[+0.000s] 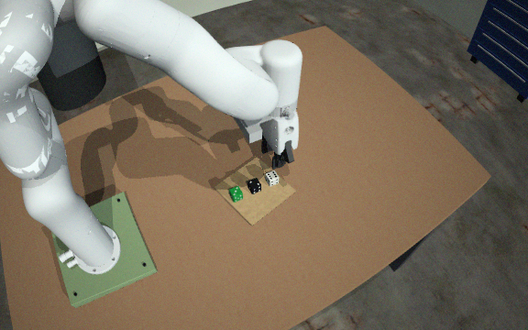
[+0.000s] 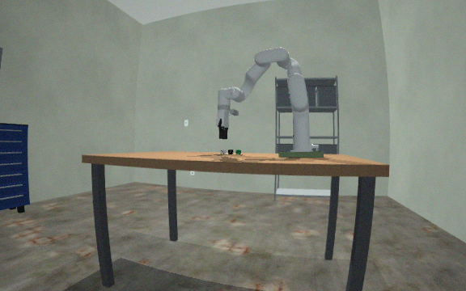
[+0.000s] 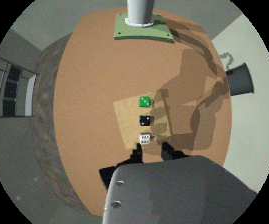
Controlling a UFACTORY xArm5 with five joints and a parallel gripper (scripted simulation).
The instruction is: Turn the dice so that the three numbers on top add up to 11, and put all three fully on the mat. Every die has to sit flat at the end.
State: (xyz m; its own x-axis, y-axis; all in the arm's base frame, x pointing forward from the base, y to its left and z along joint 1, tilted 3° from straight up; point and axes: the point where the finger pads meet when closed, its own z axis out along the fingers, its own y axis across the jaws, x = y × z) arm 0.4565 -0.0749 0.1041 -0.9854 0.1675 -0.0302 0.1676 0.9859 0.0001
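Observation:
The square tan mat (image 1: 252,214) (image 3: 125,117) carries three dice in a row, all apparently flat and within its edges. The green die (image 1: 236,194) (image 2: 238,152) (image 3: 144,101) seems to show three on top. The black die (image 1: 254,186) (image 2: 230,152) (image 3: 144,120) in the middle seems to show two. The white die (image 1: 271,178) (image 2: 222,152) (image 3: 144,138) shows six on top. My gripper (image 1: 284,161) (image 2: 223,137) (image 3: 150,150) is open and empty, raised above the table near the white die, its fingers clear of it.
The arm's green base plate (image 1: 131,257) (image 2: 301,154) (image 3: 144,35) stands on the brown table (image 1: 360,137) on the green die's side. The arm's shadow falls across part of the mat. A dark bin (image 1: 73,73) (image 3: 241,80) stands beyond the table edge.

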